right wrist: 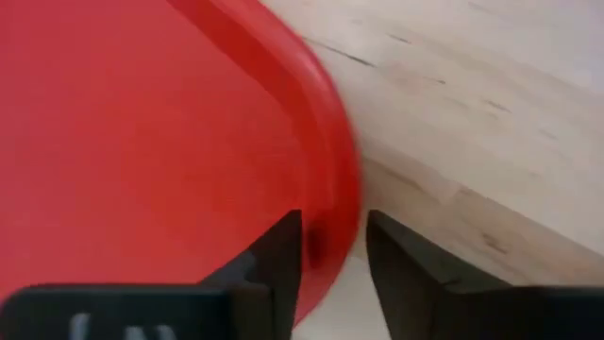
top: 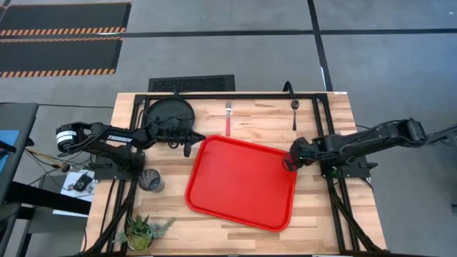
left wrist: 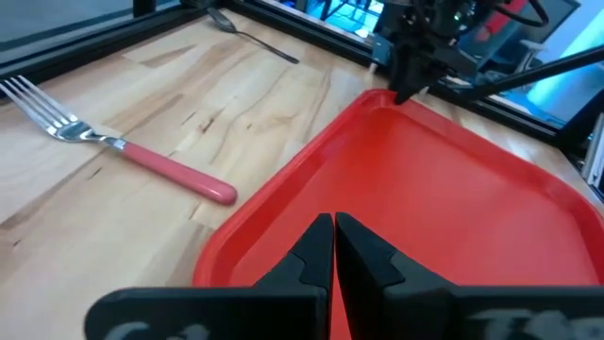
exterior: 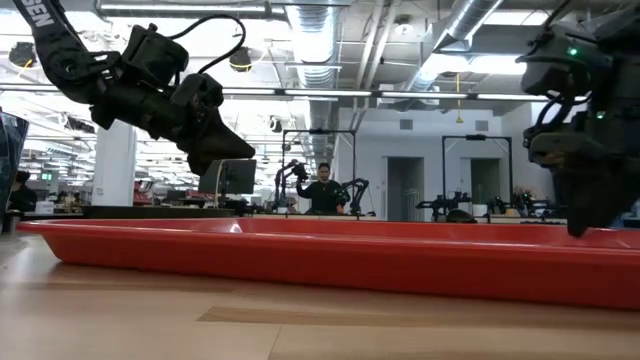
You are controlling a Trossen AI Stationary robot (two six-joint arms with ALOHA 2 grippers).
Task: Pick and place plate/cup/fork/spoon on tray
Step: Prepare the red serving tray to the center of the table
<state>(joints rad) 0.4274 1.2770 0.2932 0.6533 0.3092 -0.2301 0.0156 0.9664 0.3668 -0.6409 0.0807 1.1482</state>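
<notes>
Right tool (top: pixel 290 161): low at the tray's (top: pixel 243 182) right rim near its far corner. Fingers (right wrist: pixel 279 247) parted, one either side of the raised rim, not closed on it; nothing carried.

Left tool (top: pixel 187 148): raised just off the tray's far-left corner, fingers pressed together, empty.

Tray: bright red, skewed on the counter (top: pixel 314 214), bare inside.

Plate (top: pixel 170 114): matte black, far-left of the counter, partly under the left arm.

Fork (top: pixel 228 118): red handle, on the counter just beyond the tray's far edge.

Spoon (top: pixel 295 112): dark, far side, right of the fork, well apart from it.

Cup (top: pixel 151 180): smoky tumbler, left of the tray, near side.

Plant (top: pixel 141 231): near-left corner; not part of the task.

Risks: any sideways move by the straddling right tool would likely drag or twist the tray. A skidding tray could nudge the fork. The left arm's reach for the plate could clip the tray corner.
</notes>
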